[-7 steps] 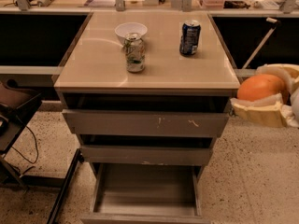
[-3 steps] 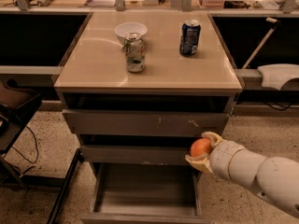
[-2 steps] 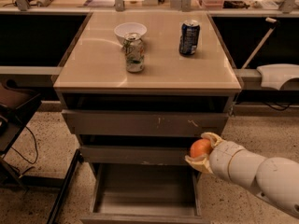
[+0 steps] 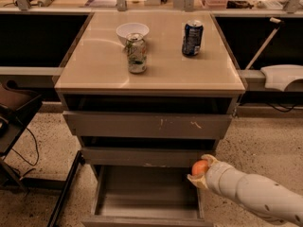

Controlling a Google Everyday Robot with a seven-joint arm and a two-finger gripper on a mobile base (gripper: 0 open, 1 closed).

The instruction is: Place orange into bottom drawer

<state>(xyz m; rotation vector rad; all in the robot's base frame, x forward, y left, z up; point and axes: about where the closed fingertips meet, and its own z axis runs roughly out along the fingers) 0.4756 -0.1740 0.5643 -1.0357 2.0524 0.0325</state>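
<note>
The orange (image 4: 199, 167) is small, round and bright orange. My gripper (image 4: 201, 172) is shut on it and holds it over the right rear corner of the bottom drawer (image 4: 147, 193). That drawer is pulled out, a wide shallow grey-brown tray with nothing visible inside. My white arm reaches in from the lower right. The two scuffed drawers above it stand slightly pulled out.
On the cabinet top (image 4: 151, 65) stand a white bowl (image 4: 132, 31), a green-and-white can (image 4: 136, 54) and a blue can (image 4: 192, 38). A dark chair and cable sit at the left (image 4: 14, 112). A white object (image 4: 282, 76) rests on the ledge at right. The floor is speckled.
My gripper with the orange swung in from the right of the cabinet, then dropped from the middle drawer front to just above the bottom drawer's right rear corner.
</note>
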